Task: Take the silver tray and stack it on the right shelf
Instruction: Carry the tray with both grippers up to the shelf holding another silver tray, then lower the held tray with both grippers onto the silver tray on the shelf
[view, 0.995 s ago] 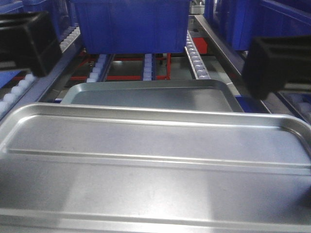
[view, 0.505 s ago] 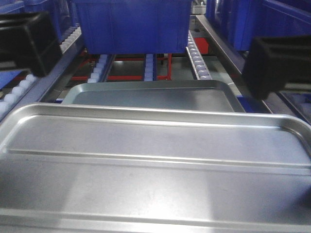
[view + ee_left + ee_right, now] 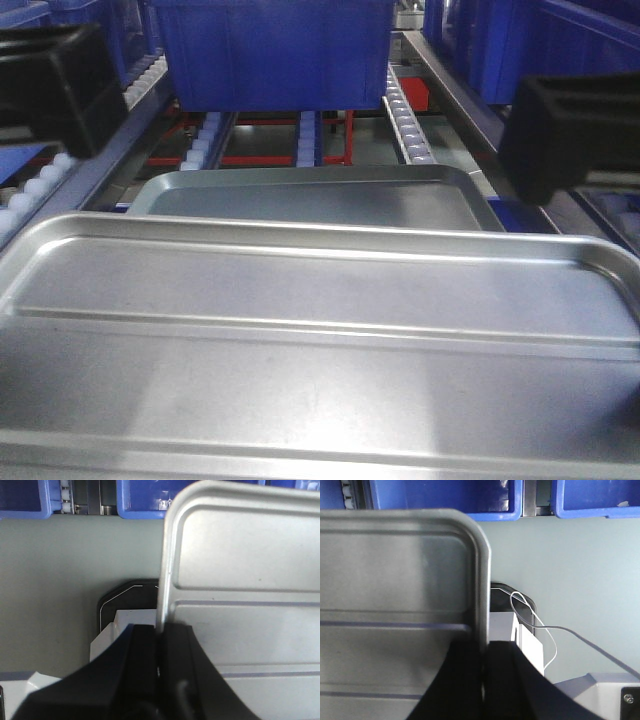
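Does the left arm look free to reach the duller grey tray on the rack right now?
Probably not. The left gripper is shut on the rim of the silver tray, the right gripper on the opposite rim, and that tray sits in front of the grey tray.

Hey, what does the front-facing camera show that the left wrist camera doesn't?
Only the front-facing view shows the duller grey tray lying farther ahead, and the right gripper. Only the left wrist view shows the left gripper closed on the rim of the silver tray, with a plain grey surface below. Both show the silver tray's ribbed floor and the blue bins.
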`<state>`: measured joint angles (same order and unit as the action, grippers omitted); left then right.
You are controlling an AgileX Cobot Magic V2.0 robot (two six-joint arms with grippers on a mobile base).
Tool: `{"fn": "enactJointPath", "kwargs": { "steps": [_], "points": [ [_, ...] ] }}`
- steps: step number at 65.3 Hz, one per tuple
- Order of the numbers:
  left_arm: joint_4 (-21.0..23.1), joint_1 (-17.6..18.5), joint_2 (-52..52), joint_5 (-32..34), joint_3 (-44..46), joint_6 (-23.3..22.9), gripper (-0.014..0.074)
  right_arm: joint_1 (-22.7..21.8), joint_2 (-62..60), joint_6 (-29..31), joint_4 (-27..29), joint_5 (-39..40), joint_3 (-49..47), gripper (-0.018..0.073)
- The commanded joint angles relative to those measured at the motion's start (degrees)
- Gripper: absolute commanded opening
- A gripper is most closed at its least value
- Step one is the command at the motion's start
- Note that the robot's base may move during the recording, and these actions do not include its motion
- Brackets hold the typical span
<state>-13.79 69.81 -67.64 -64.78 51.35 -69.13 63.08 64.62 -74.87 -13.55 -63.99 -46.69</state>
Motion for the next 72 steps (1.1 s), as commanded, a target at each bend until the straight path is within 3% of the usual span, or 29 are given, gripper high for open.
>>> {"fn": "enactJointPath", "kwargs": {
  "steps": [1,9,16,25,30,35,50,55,59,72],
  "points": [
    [-3.4,0.0,1.2,-11.8,1.3,-0.5,-0.0092,-0.1,-1.3,1.0,-3.8,-8.5,-1.4,0.0078],
    [-3.4,0.0,1.2,-11.5,1.3,0.3,-0.0092,-0.1,-1.3,7.2,-3.8,-6.2,-1.5,0.0078],
    [-3.4,0.0,1.2,-9.3,1.3,4.0,-0.0092,-0.1,-1.3,7.3,-4.2,-4.6,-1.5,0.0078],
    [-4.1,-0.9,1.2,-7.1,1.3,4.0,-0.0092,-0.4,-1.2,7.3,-5.3,-2.6,-1.5,0.0078],
    [-4.1,-2.3,1.2,-6.4,1.3,4.7,-0.0092,-1.7,-1.2,7.3,-5.3,-1.7,-1.8,0.0078],
    [-3.6,-4.2,1.2,-4.4,1.3,8.3,-0.0092,-3.8,-1.2,7.8,-5.7,-0.5,-2.8,0.0078],
    [-2.5,-13.3,1.0,4.2,1.9,16.5,-0.0092,-15.0,1.5,16.0,-6.2,5.1,-7.7,0.0078],
    [-0.7,-17.2,0.0,6.6,2.2,21.8,-0.0092,-18.7,3.9,19.2,-6.2,7.7,-9.5,0.0078],
    [0.8,-20.4,-1.3,9.0,2.8,26.8,-0.0092,-20.4,6.2,21.1,-6.2,10.0,-10.9,0.0078],
    [0.5,-28.5,-7.5,14.4,7.1,32.2,-0.0092,-24.7,14.5,21.8,-6.2,13.8,-16.0,0.0078]
  ]
}}
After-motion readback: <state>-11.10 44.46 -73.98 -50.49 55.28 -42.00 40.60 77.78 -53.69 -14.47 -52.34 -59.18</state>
